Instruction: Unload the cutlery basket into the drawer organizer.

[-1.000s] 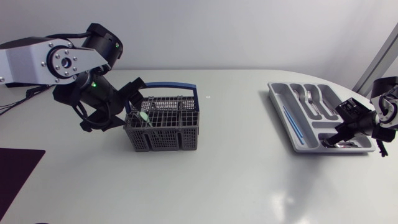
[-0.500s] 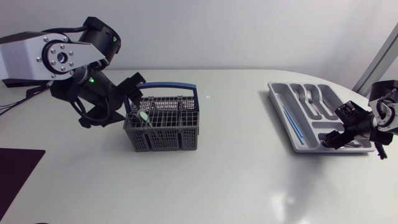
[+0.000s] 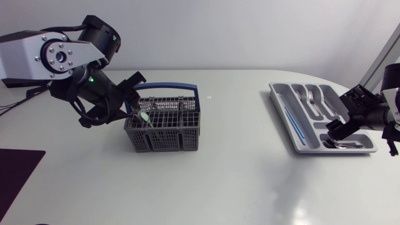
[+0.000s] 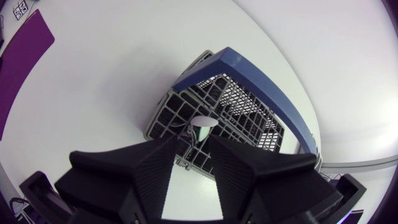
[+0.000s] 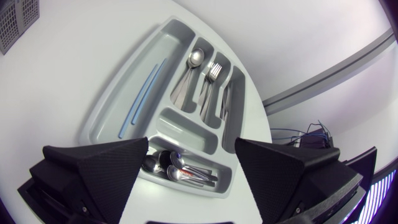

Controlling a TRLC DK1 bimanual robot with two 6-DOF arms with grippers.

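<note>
The one piece that I can make out in the grey mesh cutlery basket [image 3: 164, 123] is a slim utensil with a pale round end [image 4: 203, 124]. It is probably a small spoon, standing upright in a corner cell on the side nearest the left arm. I judge it light and stiff, with a smooth, narrow shaft that could slip or twist between broad pads. The best hold looks to be on the exposed stretch just below the round end, followed by a straight lift so it clears the mesh. The basket looks light too and might tip or ride up if the piece snags. The left gripper [image 4: 194, 146] sits right at that corner with its fingers apart. The pale end is just ahead of the gap, and neither finger appears to touch it. The blue handle [image 4: 261, 84] arches over the basket close by and crowds the approach. The utensil's lower part is hidden in the mesh, so I cannot tell its exact kind or whether other cutlery lies in the darker cells. Well apart, the right gripper [image 5: 191, 149] hangs over the near end of the drawer organizer [image 5: 118, 93] with its fingers wide apart and nothing between them. The organizer holds spoons [image 5: 186, 74], forks [image 5: 211, 81] and two thin blue sticks [image 5: 142, 99]. A heap of small spoons [image 5: 180, 169] overlaps too much to count.
</note>
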